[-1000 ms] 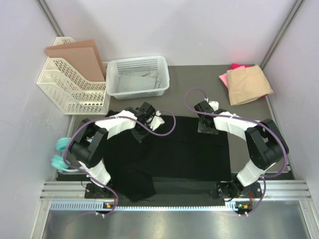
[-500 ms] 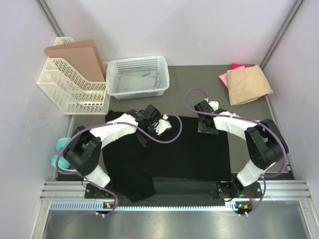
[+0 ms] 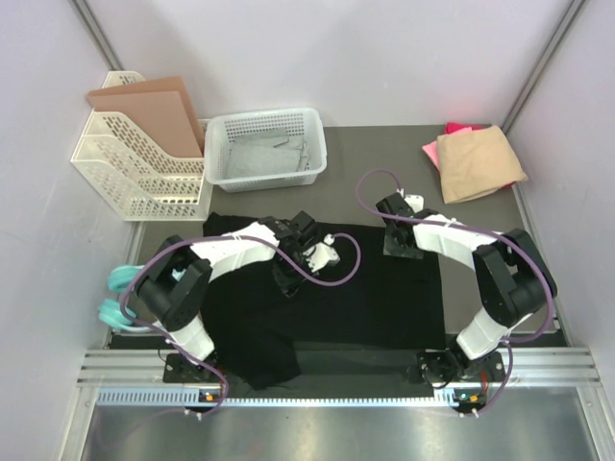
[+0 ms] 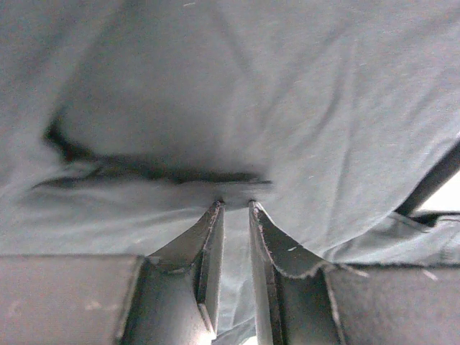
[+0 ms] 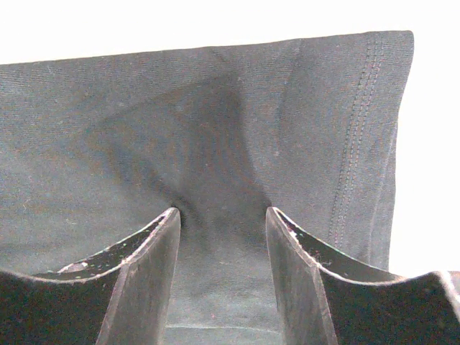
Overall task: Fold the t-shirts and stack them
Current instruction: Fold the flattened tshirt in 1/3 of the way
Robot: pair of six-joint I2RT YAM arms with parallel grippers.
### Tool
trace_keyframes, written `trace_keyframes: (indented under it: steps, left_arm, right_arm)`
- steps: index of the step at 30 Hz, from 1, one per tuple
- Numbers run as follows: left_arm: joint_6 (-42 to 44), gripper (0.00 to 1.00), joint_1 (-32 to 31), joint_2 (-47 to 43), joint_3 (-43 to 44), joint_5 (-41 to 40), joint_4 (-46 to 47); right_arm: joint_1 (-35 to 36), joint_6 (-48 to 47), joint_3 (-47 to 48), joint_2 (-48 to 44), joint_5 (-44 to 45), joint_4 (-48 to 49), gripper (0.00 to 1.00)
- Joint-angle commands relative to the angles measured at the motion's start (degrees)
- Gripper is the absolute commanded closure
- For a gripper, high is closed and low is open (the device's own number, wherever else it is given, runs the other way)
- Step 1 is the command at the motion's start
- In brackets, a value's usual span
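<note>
Left gripper (image 4: 234,205) pinches with nearly closed fingers a small fold of the black t-shirt (image 3: 365,298), spread on the table (image 3: 384,163); right gripper (image 5: 221,213) is half open at the cloth near its stitched hem

Between the left gripper (image 3: 288,279) and the right gripper (image 3: 399,247) lies only the flat black t-shirt (image 3: 375,298), so passage there is open, except a purple cable (image 3: 348,264) looping just beside the left gripper. Past the left gripper stands the white basket (image 3: 266,177); past the right gripper, well apart, the folded tan t-shirt (image 3: 480,163).
</note>
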Motion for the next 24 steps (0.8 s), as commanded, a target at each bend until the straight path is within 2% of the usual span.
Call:
trace_keyframes:
  steps: [1,5,8,11,12,17,20,24]
  left_arm:
    - [-0.36,0.74,-1.05,2.36,1.67,4.13,-0.41]
    - [0.16,0.75,-0.96,2.72,3.51,5.28,-1.55]
    - [2.0,0.76,1.05,-1.56,7.9,6.07,-5.84]
    - [3.94,0.74,7.19,-6.92,14.23,5.46,-9.2]
    - [4.55,0.73,11.04,-8.08,15.03,4.58,-9.03]
    - [7.28,0.71,17.84,-10.73,7.93,-6.48,0.28]
    - [7.2,0.73,23.63,-7.85,4.49,-6.15,2.66]
    - [6.76,0.75,27.34,-4.14,4.75,-4.57,3.36]
  right_arm:
    - [-1.22,-0.93,1.48,-1.47,2.57,-2.63,0.49]
    - [-1.75,-1.11,1.92,-1.38,2.48,-3.16,0.48]
    - [-3.5,-2.16,3.41,-1.47,2.57,-3.94,0.45]
    - [-9.2,-3.56,5.78,-2.0,1.7,-3.95,0.44]
    - [-10.35,-4.18,6.14,-2.0,1.34,-3.95,0.44]
    - [-14.06,-4.62,7.98,1.16,-1.21,-3.69,0.44]
    - [-14.32,-3.92,8.6,4.15,-1.12,-3.69,0.44]
    - [-14.5,-3.48,8.78,7.66,-2.0,-2.46,0.44]
